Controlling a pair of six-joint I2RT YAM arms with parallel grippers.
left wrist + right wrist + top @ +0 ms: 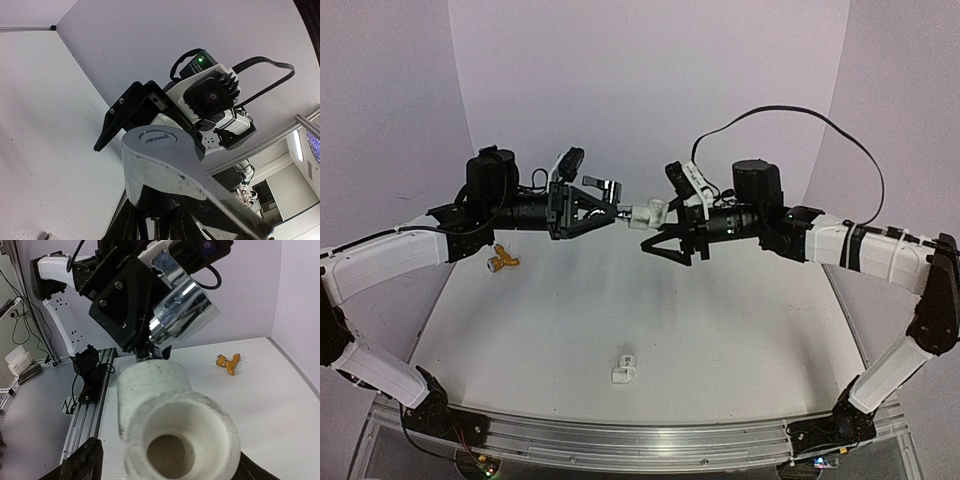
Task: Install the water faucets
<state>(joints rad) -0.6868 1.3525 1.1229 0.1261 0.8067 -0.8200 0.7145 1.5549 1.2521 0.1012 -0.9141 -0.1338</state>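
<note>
Two claws meet in mid-air at the upper centre of the top view. The left claw is clamped on the silver faucet, lever handle uppermost. The right claw is closing on a white fitting. Faucet stem and fitting port lie on one near-horizontal axis, end to end, touching or nearly so; thread engagement cannot be judged. The brass faucet lies on the tabletop at left, nearer the left claw. A second fitting lies lower centre.

Top cam above/behind; wrist cams face each other close-up, share silver faucet.
</note>
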